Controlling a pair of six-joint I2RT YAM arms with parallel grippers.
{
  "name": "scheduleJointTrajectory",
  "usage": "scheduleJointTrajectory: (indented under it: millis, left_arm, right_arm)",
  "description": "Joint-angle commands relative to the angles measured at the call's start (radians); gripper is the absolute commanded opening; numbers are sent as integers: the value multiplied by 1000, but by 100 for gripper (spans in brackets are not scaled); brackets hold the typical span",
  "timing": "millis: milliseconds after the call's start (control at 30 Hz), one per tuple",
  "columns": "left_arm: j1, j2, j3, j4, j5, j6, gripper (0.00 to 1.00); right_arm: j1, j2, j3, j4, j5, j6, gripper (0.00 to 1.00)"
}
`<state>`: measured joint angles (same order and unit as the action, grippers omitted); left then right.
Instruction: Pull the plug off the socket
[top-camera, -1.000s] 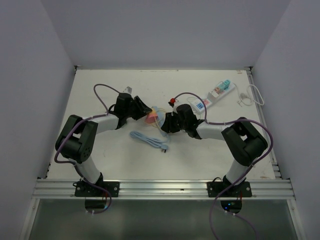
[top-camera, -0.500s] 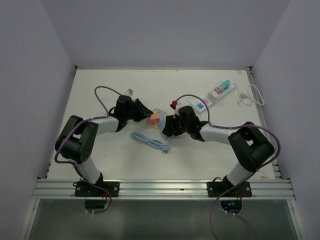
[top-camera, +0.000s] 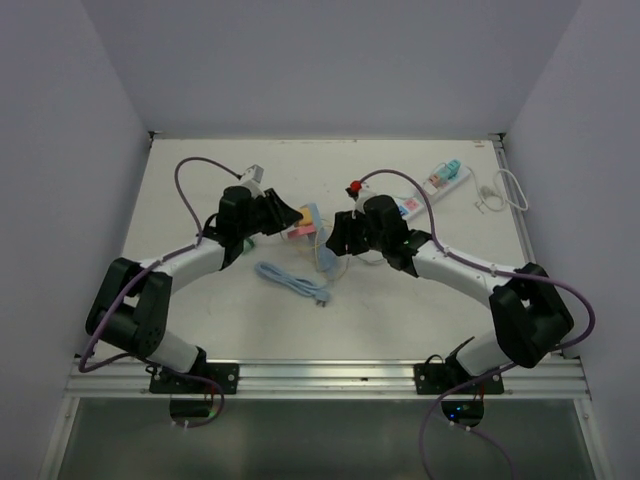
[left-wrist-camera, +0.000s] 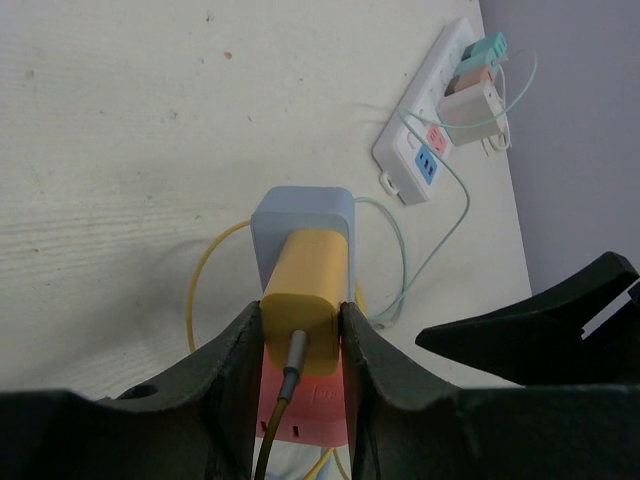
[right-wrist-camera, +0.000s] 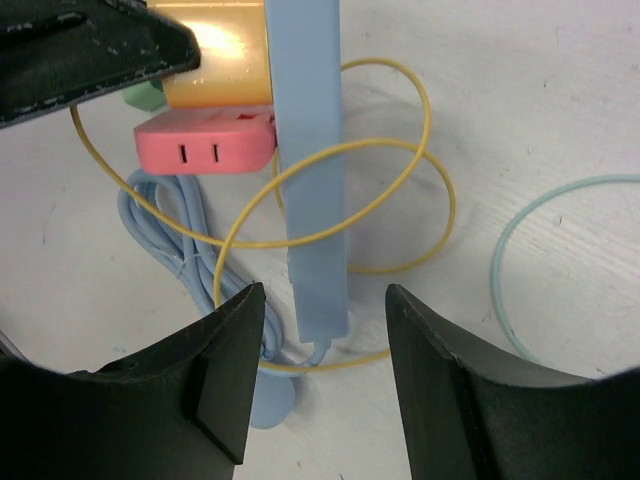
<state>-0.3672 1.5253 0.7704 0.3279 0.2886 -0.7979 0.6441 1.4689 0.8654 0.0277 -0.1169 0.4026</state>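
Centre of the top view: left gripper (left-wrist-camera: 300, 345) clamped on the yellow plug (left-wrist-camera: 305, 285), fingers (left-wrist-camera: 235, 360) pressed against both its sides. Plug seated in the blue socket strip (left-wrist-camera: 300, 215), with a pink plug (left-wrist-camera: 305, 405) just below it. Right gripper (right-wrist-camera: 325, 345) parted, jaws either side of the blue socket strip's (right-wrist-camera: 310, 170) lower end but not touching it. Thin yellow cable (right-wrist-camera: 400, 180) looped on the counter (right-wrist-camera: 530, 90) beneath. Coiled blue cable (top-camera: 292, 282) lower centre in the top view. White power strip (top-camera: 435, 185) in the upper right, well apart.
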Motion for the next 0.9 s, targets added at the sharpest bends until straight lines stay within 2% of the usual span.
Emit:
scheduleJointTrajectory:
  millis: [0,67,233,533,867]
  left_arm:
    - [-6,-94,44,23,-6,92,0]
    - [-16,-131,49,2,-22,132,0]
    - [-39,-189,52,-30,-69,207,0]
    - [-61,-293,53,-36,-112,264,0]
    - [-72,-346,21,19,-121,224,0]
  right_arm:
    - [0,31,89,8,8,-2,55]
    - [0,36,106,14,13,-4,51]
    - [0,25,147,41,11,-11,51]
    - [0,56,204,61,-17,-30,62]
    - [11,77,142,169,-95,-11,67]
